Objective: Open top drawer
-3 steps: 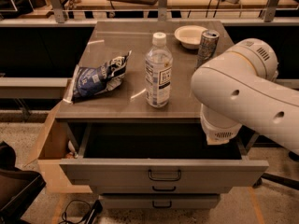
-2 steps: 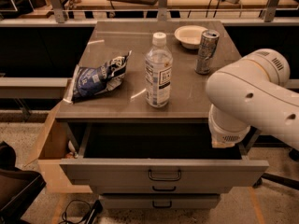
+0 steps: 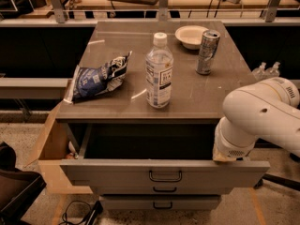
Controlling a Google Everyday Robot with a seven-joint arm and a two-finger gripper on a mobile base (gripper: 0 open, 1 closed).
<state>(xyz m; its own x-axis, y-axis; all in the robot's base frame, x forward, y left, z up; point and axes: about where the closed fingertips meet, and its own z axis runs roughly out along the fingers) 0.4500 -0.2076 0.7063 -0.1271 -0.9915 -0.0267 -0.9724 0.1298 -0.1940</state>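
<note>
The top drawer (image 3: 117, 171) is pulled far out from under the counter, its wide grey front toward me with a dark loop handle (image 3: 165, 176) at centre. Its inside is dark. Two shorter drawer fronts (image 3: 154, 190) sit below it, closed. My white arm (image 3: 258, 118) hangs at the right, above the drawer's right end. The gripper's fingers show below the arm's last white link, at the drawer's front right edge.
On the countertop (image 3: 187, 95) stand a clear water bottle (image 3: 159, 71), a blue chip bag (image 3: 96, 78), a white bowl (image 3: 191, 35) and a silver can (image 3: 207, 51). An open cardboard box (image 3: 51, 144) stands left of the drawer. A dark chair (image 3: 14, 186) is at lower left.
My arm has swung to the right and lower, away from the counter's middle. The drawer stays open as before.
</note>
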